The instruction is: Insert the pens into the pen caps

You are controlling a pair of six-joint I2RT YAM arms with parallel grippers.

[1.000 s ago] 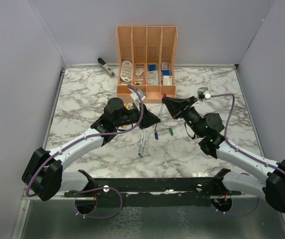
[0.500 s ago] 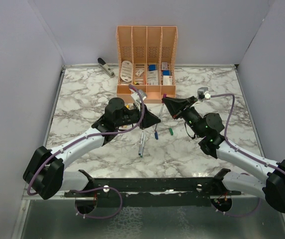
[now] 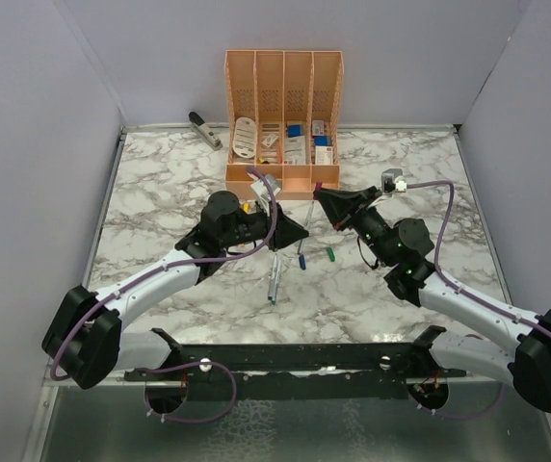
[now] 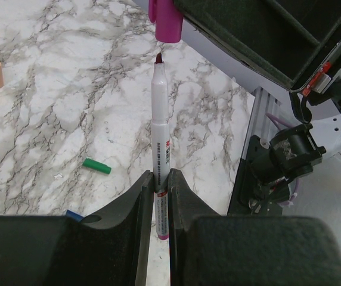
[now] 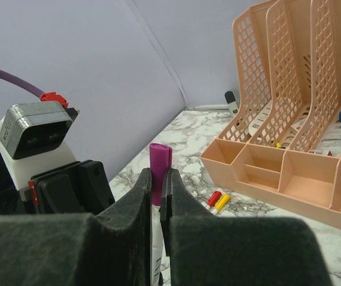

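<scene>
The pen (image 4: 160,113) is sitting clamped in your left hand (image 4: 160,182) over the desk (image 4: 51,95), tip just under the magenta cap (image 4: 166,21) your right hand (image 5: 157,179) is pinching. If you're pushing off-axis, it's probably catching the rim and slipping.

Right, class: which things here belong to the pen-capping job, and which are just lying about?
Job: pen in left gripper; magenta cap in right gripper; green cap; loose pens.
Lying about: stapler; orange desk organiser and its contents.
</scene>
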